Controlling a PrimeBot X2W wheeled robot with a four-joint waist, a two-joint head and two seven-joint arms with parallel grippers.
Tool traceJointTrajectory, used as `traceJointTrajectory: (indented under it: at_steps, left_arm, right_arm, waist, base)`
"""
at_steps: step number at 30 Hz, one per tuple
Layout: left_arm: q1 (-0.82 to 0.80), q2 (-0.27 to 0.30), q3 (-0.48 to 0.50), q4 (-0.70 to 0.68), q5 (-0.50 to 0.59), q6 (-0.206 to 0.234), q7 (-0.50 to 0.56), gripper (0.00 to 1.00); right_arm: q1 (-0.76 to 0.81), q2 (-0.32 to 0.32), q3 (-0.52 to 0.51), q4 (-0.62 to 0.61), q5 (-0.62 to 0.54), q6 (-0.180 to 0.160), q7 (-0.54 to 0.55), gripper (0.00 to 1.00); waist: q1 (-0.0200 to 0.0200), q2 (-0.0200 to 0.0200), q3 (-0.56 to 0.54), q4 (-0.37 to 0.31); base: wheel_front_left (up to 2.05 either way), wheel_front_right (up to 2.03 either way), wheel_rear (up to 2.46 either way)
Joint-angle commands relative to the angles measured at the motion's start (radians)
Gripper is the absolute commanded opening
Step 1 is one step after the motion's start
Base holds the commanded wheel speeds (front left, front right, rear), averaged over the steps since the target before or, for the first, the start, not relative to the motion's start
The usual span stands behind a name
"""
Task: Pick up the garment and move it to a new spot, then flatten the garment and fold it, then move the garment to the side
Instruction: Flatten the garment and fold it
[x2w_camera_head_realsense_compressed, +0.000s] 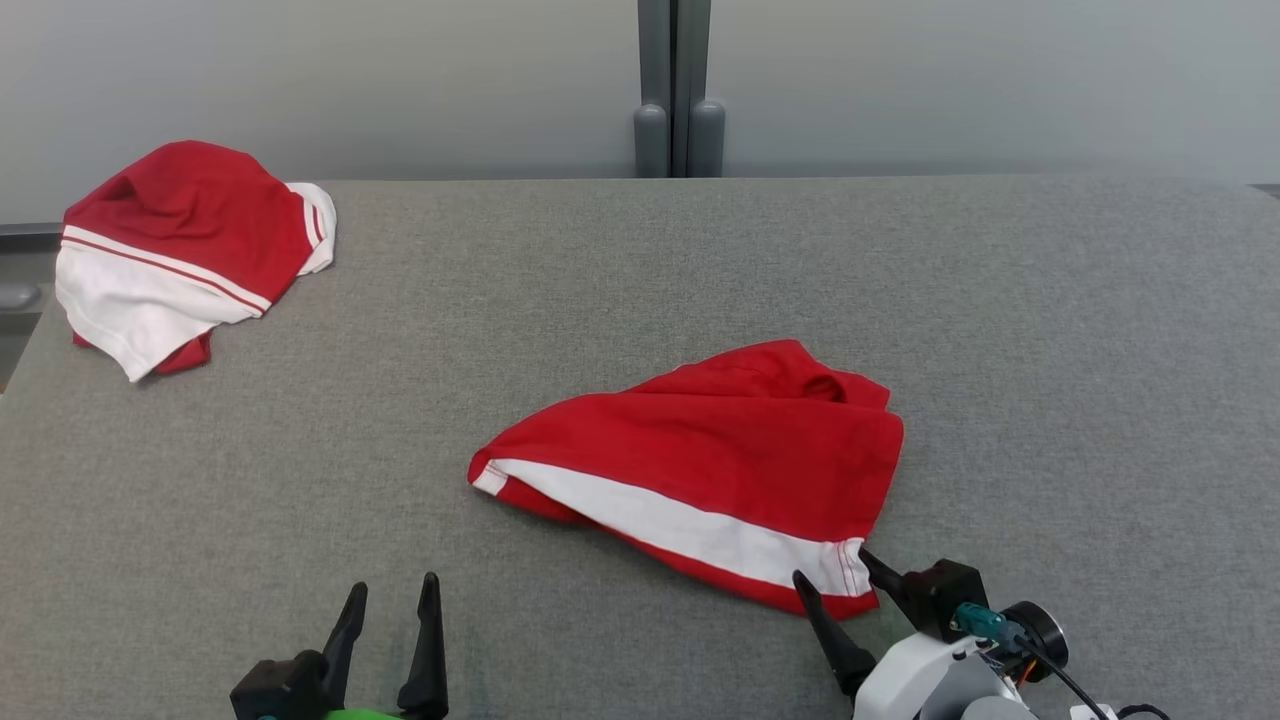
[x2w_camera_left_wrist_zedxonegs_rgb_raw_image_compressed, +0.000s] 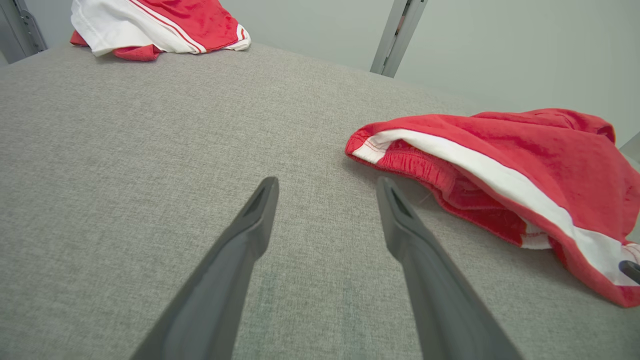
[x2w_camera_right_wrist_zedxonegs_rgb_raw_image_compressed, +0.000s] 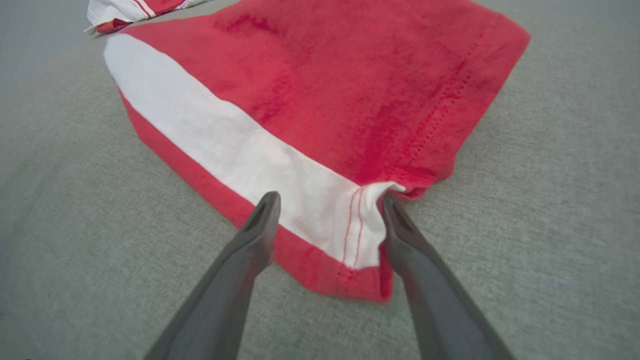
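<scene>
Garment: red shorts with a broad white stripe, lying loosely doubled over on the grey bench, a little right of the middle and towards the robot's side.
Right claw: spread open, its two fingers straddling the near right corner where the white stripe meets the stitched hem; nothing pinched yet.
Left claw: open as well, over bare bench, well apart from the shorts.
Long axis: runs left to right along the stripe, slanted so the right end sits nearer the robot.
Pointing: the ribbed, elastic-looking opening faces the robot's left and the hem end faces the right claw.
Risk, thin grip: closing on that corner may catch only the top layer, so the cloth could slide out on the lift.
Risk, shoving: the fingers lie low on the bench; pressing in could bunch the hem instead of pinching it.
Risk, one-corner lift: the shorts would likely hang and twist.
Other garment: at the far left corner; a drop there would tangle the two.
</scene>
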Motion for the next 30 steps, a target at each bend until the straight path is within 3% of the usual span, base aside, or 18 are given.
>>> traceJointTrajectory:
  at_steps: [1, 12, 30]
  left_arm:
    - [-0.017, 0.001, -0.001, 0.0, -0.002, -0.005, -0.003, 1.0]
    - [-0.015, 0.001, 0.006, -0.002, -0.003, -0.005, -0.003, 1.0]
    - [-0.022, 0.001, 0.003, 0.001, -0.003, -0.005, -0.003, 1.0]
  right_arm:
    - [-0.009, -0.004, -0.005, -0.002, -0.009, -0.001, 0.0, 1.0]
    - [0.043, -0.004, 0.0, -0.021, -0.011, -0.001, 0.016, 1.0]
    - [0.125, -0.004, -0.02, -0.155, -0.036, -0.001, 0.082, 1.0]
  waist:
    - [0.0, 0.0, 0.001, 0.001]
    - [0.0, 0.0, 0.003, 0.001]
    - [0.0, 0.0, 0.006, -0.009]
  base:
    - [0.0, 0.0, 0.0]
    - [0.0, 0.0, 0.0]
    - [0.0, 0.0, 0.0]
